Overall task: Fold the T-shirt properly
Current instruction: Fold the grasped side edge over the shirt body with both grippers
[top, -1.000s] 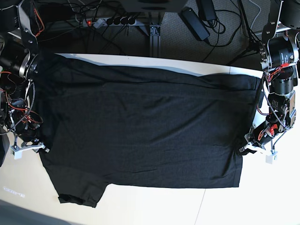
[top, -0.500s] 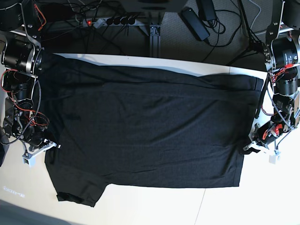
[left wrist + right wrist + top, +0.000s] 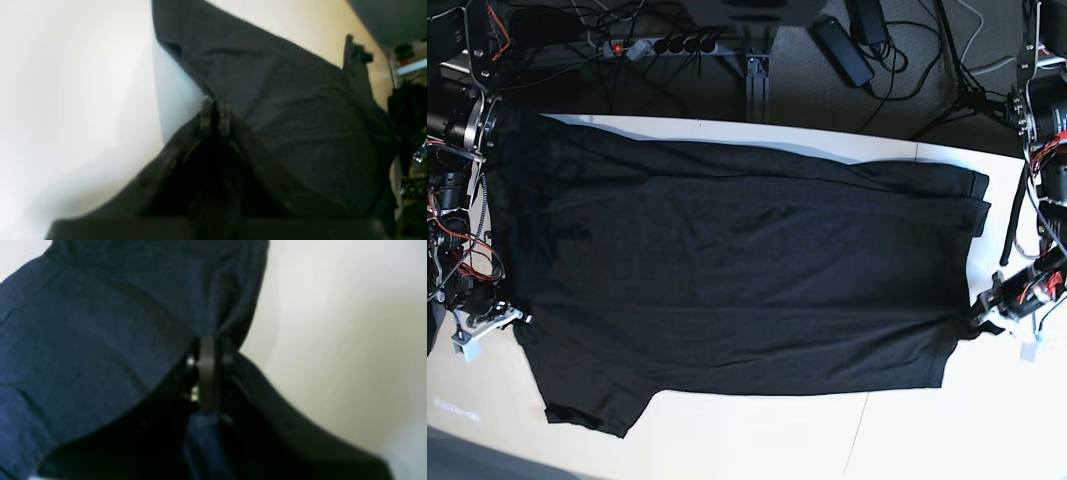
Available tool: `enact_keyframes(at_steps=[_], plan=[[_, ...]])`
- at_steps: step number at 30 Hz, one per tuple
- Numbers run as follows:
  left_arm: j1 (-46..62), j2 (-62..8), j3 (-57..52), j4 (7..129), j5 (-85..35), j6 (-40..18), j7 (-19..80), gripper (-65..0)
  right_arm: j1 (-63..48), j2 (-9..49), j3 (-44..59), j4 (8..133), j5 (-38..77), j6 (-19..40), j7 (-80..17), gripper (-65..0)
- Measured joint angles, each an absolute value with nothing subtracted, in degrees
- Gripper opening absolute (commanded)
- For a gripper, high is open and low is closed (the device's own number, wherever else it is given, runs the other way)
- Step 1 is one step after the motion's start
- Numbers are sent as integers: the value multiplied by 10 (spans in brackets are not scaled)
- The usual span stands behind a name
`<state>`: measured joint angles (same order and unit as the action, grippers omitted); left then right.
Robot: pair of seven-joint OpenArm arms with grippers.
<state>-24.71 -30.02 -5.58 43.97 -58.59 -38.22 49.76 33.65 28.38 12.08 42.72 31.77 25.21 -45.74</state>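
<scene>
The black T-shirt (image 3: 747,270) lies spread flat across the white table (image 3: 907,430), with one sleeve at the near left. Its coloured print does not show. My left gripper (image 3: 979,322), at the right of the base view, is shut on the shirt's right edge near the lower corner. In the left wrist view the gripper (image 3: 215,111) pinches the fabric (image 3: 300,110) at its edge. My right gripper (image 3: 515,318), at the left of the base view, is shut on the shirt's left edge. In the right wrist view the gripper (image 3: 208,346) holds bunched fabric (image 3: 100,323).
A power strip (image 3: 662,45), a black adapter (image 3: 842,48) and cables lie on the grey floor behind the table's far edge. Both arms' bodies and wiring stand at the left (image 3: 452,200) and right (image 3: 1047,150) ends of the table.
My left gripper has risen a little, lifting the shirt's right edge near the lower corner. My right gripper has shifted back left after moving in. The shirt lies more stretched.
</scene>
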Motion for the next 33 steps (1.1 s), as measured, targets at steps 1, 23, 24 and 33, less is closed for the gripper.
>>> enact_keyframes(at_steps=[1, 23, 24, 33], plan=[[-239, -303, -56, 449, -585, -382, 498, -650, 337, 287, 121, 430, 322, 253, -463, -650], [-91, -375, -53, 647, -597, -387, 516, -650, 107, 403, 137, 636, 435, 276, -507, -650], [-81, -375, -54, 660, -598, -387, 515, -650, 96, 403, 144, 644, 435, 276, -506, -650], [-25, -376, -66, 690, -599, -387, 516, -551, 41, 400, 162, 656, 427, 276, -490, -650]])
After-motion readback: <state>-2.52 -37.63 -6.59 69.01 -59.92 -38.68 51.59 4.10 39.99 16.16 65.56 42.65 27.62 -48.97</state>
